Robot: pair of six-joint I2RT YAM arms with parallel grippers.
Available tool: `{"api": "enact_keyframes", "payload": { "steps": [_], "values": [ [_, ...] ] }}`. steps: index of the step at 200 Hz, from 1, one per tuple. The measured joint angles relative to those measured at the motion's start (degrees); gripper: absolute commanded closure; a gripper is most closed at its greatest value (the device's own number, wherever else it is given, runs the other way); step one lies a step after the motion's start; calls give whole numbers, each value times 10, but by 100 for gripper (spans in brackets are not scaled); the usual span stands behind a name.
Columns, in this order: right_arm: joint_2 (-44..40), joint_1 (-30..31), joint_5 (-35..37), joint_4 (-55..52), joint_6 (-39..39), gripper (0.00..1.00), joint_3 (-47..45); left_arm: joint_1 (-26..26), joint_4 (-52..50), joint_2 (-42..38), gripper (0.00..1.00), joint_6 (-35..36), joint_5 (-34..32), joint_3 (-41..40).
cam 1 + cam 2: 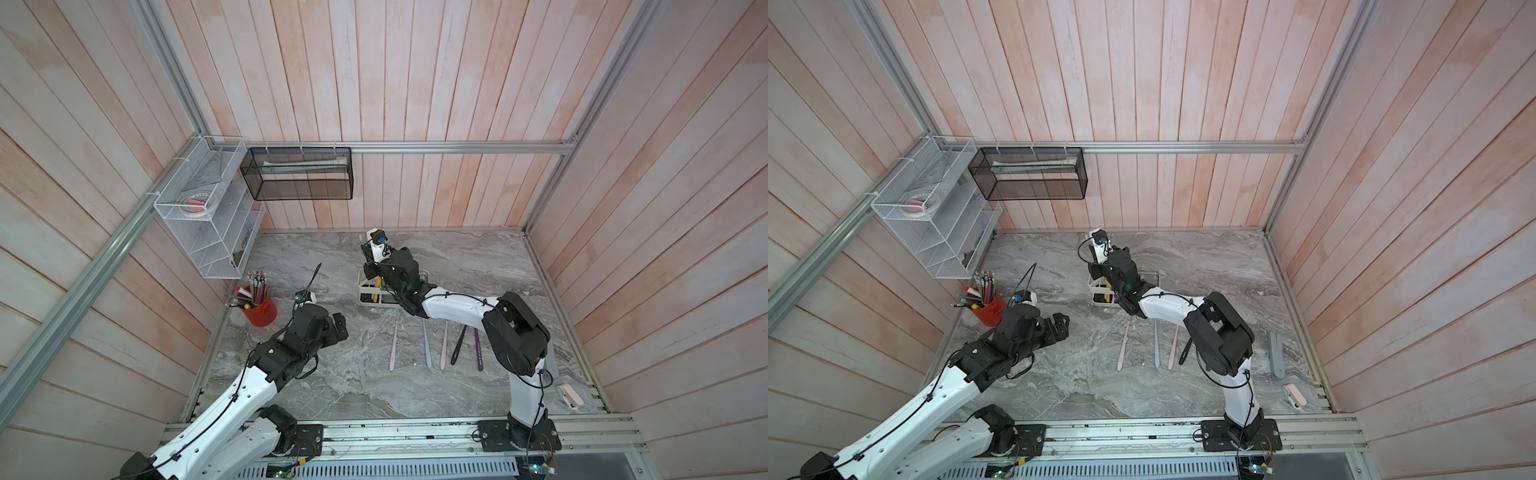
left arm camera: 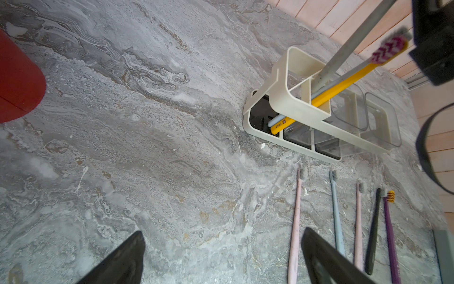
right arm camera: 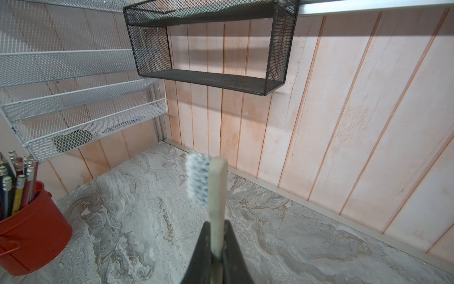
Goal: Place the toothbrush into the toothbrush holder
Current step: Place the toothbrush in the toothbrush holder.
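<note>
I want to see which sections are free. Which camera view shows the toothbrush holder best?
The left wrist view: the toothbrush holder is close and whole, a yellow toothbrush leaning in its end section. In both top views the right arm covers much of it. The right wrist view misses it.

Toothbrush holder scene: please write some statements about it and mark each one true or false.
1. The right gripper is shut on a toothbrush. True.
2. The left gripper holds a toothbrush. False: it is open and empty.
3. A yellow toothbrush is in the toothbrush holder. True.
4. Only two toothbrushes lie on the table. False: five toothbrushes lie there in a row.
5. The red cup is empty. False: it holds pencils.
</note>
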Motion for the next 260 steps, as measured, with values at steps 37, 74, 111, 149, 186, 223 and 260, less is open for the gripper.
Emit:
{"api": "enact_keyframes", "payload": {
  "steps": [37, 74, 111, 149, 186, 223, 260],
  "values": [
    [0, 0, -13, 46, 7, 100, -30, 1, 4, 0, 0, 2, 2, -3],
    [0, 0, -15, 81, 19, 100, -56, 1, 10, 0, 0, 4, 4, -3],
    [0, 0, -15, 103, 29, 100, -74, 1, 13, 2, 0, 7, 8, -4],
    [0, 0, -15, 119, 35, 100, -81, 1, 13, 2, 0, 10, 14, -5],
    [0, 0, -15, 129, 37, 100, -95, 1, 16, 7, 0, 12, 15, -5],
    [0, 0, -15, 133, 38, 100, -105, 1, 17, 9, 0, 13, 15, -5],
    [1, 0, -17, 141, 44, 100, -115, 1, 17, 9, 0, 13, 16, -5]
  ]
}}
